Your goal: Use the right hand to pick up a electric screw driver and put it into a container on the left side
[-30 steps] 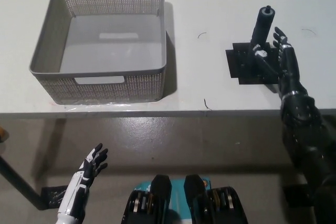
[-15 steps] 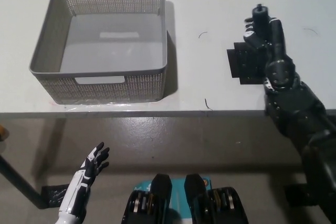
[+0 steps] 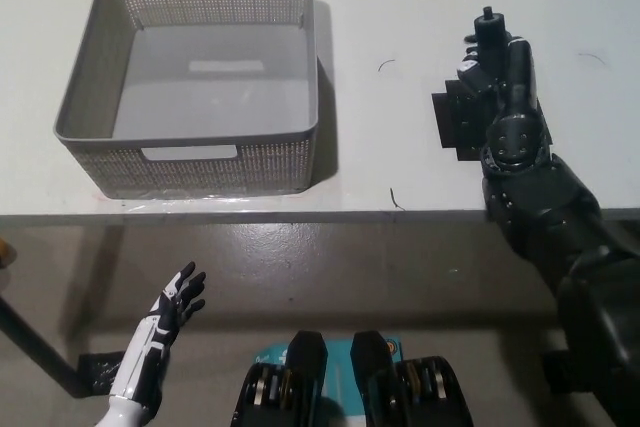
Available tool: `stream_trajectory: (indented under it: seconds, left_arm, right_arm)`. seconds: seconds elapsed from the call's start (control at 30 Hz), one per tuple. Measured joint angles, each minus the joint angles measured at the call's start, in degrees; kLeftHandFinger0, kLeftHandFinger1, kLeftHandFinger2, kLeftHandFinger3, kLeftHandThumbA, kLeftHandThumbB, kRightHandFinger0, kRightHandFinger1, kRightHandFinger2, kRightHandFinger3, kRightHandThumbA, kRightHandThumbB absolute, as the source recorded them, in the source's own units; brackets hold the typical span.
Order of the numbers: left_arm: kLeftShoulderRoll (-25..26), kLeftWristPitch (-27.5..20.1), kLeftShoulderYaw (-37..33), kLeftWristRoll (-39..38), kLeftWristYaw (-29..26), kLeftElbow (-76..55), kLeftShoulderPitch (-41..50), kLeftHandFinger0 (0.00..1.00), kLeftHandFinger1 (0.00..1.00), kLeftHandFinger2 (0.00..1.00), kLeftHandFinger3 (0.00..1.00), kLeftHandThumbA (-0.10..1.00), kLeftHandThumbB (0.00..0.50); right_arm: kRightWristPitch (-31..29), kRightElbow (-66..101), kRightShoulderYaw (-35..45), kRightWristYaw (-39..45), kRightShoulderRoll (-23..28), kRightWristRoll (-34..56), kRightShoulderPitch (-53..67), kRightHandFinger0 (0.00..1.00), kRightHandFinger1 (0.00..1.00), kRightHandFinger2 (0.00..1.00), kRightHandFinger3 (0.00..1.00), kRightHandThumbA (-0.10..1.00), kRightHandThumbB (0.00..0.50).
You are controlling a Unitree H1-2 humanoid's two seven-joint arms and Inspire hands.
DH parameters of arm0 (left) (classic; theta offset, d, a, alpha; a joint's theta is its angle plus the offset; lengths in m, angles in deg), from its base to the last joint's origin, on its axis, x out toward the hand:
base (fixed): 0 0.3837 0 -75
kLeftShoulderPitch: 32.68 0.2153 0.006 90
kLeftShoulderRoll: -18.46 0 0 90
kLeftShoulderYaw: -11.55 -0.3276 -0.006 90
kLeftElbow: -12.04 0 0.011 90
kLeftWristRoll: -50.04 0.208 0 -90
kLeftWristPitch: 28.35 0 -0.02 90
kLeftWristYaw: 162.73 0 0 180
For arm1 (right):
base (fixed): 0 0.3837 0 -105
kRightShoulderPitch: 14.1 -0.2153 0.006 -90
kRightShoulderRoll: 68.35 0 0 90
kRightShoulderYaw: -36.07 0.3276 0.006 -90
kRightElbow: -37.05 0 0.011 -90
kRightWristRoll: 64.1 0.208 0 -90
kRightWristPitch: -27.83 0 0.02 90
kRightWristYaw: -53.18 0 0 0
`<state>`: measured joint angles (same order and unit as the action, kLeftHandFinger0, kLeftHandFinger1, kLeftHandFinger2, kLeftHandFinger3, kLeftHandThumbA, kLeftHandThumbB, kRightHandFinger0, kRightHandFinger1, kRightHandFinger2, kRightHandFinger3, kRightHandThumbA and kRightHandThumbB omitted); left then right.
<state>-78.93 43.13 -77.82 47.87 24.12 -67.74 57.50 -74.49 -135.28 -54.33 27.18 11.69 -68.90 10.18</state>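
Right hand (image 3: 497, 72): we are clasping the electric screwdriver (image 3: 489, 29), right of the empty mesh basket (image 3: 190, 167); lift and drop-off pending.

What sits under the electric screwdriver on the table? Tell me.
A flat black pad lies on the white table beneath the electric screwdriver. The black right hand covers the tool's lower part, so where the base meets the pad is hidden.

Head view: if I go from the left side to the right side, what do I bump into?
White left hand low down → grey basket on the table → black mat → screwdriver with the black right hand on it.
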Motion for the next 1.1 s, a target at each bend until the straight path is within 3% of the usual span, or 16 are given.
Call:
stream_trajectory:
  seconds: [0.1, 0.23, 0.47, 0.57, 0.67, 0.9, 1.1]
  left_arm:
    - [0.0, 0.0, 0.15, -0.25, 0.0, 0.04, 0.0, 1.0, 1.0, 1.0, 1.0, 1.0, 0.148]
    - [0.0, -0.02, 0.17, -0.43, 0.0, 0.11, 0.01, 1.0, 1.0, 1.0, 1.0, 1.0, 0.145]
    - [-0.01, -0.02, 0.17, -0.54, 0.0, 0.25, 0.12, 1.0, 1.0, 1.0, 1.0, 1.0, 0.144]
    - [-0.02, -0.02, 0.17, -0.56, 0.0, 0.25, 0.14, 1.0, 1.0, 1.0, 1.0, 1.0, 0.14]
    - [-0.02, -0.02, 0.16, -0.55, 0.0, 0.23, 0.21, 1.0, 1.0, 1.0, 1.0, 1.0, 0.14]
    - [0.0, 0.16, 0.04, -0.65, 0.07, 0.11, 0.4, 1.0, 1.0, 1.0, 1.0, 1.0, 0.178]
    - [-0.03, 0.37, -0.17, -0.79, 0.66, 0.0, 1.14, 1.0, 1.0, 1.0, 1.0, 1.0, 0.162]
  right_arm:
    - [-0.45, 0.16, 0.24, -0.07, 0.0, 0.13, -0.1, 0.0, 0.16, 0.61, 0.6, -0.1, 0.141]
    - [-1.42, 0.51, 0.28, -0.57, -0.06, 0.15, -0.97, 0.0, 0.14, 0.57, 0.6, -0.1, 0.107]
    - [-2.89, 6.25, 0.26, -1.08, -0.88, 0.11, -4.52, 0.0, 0.14, 0.57, 0.57, -0.1, 0.155]
    - [-3.05, 9.07, -0.23, -1.56, -1.59, -0.36, -5.68, 0.0, 0.13, 0.55, 0.56, -0.1, 0.144]
    - [-3.06, 12.52, -0.64, -1.84, -2.89, -0.59, -6.46, 0.0, 0.15, 0.58, 0.6, -0.1, 0.153]
    - [-2.23, 18.22, -0.87, -2.26, -7.16, -0.68, -8.7, 0.0, 0.11, 0.55, 0.56, -0.1, 0.122]
    - [-1.99, 17.95, -1.52, -2.58, -11.62, -0.83, -12.13, 0.0, 0.06, 0.51, 0.5, -0.1, 0.131]
